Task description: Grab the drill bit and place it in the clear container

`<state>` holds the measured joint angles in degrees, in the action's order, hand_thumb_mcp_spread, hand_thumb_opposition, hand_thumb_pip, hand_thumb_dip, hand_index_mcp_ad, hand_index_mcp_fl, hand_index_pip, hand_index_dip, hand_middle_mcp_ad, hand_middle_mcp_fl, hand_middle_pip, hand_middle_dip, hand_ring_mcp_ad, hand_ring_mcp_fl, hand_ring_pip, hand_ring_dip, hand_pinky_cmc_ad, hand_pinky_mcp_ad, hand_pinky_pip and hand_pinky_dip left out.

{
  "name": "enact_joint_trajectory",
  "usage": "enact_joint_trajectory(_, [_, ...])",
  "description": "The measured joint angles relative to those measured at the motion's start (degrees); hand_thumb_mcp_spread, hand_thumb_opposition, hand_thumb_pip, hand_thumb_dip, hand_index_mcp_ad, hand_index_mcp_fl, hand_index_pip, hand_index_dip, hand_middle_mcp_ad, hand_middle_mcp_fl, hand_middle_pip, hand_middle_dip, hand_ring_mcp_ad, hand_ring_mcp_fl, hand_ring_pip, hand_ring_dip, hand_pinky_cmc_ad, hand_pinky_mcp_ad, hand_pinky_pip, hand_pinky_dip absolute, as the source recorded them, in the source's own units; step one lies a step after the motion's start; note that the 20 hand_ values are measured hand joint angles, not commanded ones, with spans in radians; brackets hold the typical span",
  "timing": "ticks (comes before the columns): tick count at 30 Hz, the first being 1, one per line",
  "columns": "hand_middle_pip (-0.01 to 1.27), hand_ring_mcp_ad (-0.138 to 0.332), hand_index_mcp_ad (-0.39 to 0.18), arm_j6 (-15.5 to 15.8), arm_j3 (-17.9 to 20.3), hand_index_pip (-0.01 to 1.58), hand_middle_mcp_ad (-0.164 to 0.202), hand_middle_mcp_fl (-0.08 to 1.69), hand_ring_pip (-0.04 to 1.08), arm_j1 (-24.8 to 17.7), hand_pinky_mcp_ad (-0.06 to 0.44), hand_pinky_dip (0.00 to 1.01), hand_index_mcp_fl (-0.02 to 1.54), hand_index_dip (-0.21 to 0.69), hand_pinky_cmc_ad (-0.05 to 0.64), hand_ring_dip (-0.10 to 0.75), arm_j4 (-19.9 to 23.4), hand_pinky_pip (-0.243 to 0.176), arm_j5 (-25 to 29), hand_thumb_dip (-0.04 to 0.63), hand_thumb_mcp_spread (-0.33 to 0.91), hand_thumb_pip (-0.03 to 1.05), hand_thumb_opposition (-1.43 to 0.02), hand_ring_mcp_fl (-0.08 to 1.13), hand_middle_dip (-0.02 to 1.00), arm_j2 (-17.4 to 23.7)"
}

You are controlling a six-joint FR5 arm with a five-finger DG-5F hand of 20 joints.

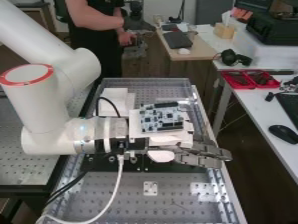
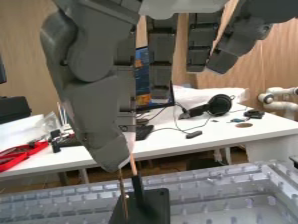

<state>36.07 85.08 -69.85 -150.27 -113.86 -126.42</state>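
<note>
So nearest the camera there's the perforated bench (image 1: 123,192), small pale bracket (image 1: 151,188) lower middle. Robot hand (image 1: 205,156) is mid-frame over the dark plate (image 1: 179,169), fingers straight, held apart from the thumb. Drill bit (image 2: 124,197): I'd say it's that thin brownish rod just under the thumb tip in the wrist view, lower left of centre, in front of a black block (image 2: 154,207), but that spot's murky. The ribbed clear container (image 2: 269,186) spans the bottom of that view. Up the high view, white blocks (image 1: 115,95) sit upper middle. Red bins (image 1: 247,86) with dark bits inside are on the white desk (image 1: 261,112) at right, then a wooden-topped table (image 1: 199,51) further back.
</note>
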Motion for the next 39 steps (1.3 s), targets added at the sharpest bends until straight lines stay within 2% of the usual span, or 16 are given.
enact_joint_trajectory(9, [0.11, 0.176, -0.134, 2.5, 0.7, 1.05, 0.066, 0.46, 0.09, -0.3, 0.152, 0.2, 0.84, 0.166, 0.407, 0.068, -1.4, -0.028, 0.6, 0.237, 0.69, 0.45, -0.96, 0.16, 0.21, 3.4])
enact_joint_trajectory(17, [0.12, 0.175, -0.131, 5.0, 3.2, 1.05, 0.063, 0.46, 0.09, -3.5, 0.155, 0.2, 0.84, 0.166, 0.408, 0.07, -2.9, -0.028, 2.6, 0.237, 0.69, 0.45, -0.96, 0.16, 0.21, 8.8])
enact_joint_trajectory(29, [0.12, 0.175, -0.131, 6.6, 6.8, 1.02, 0.065, 0.45, 0.09, -13.2, 0.155, 0.2, 0.86, 0.164, 0.408, 0.07, -4.6, -0.03, 5.8, 0.237, 0.69, 0.45, -0.97, 0.16, 0.21, 15.4])
enact_joint_trajectory(39, [0.12, 0.175, -0.134, 7.2, 7.1, 1.02, 0.063, 0.48, 0.09, -21.8, 0.155, 0.2, 0.87, 0.168, 0.408, 0.07, -6.0, -0.03, 7.5, 0.237, 0.69, 0.45, -0.97, 0.16, 0.22, 16.6])
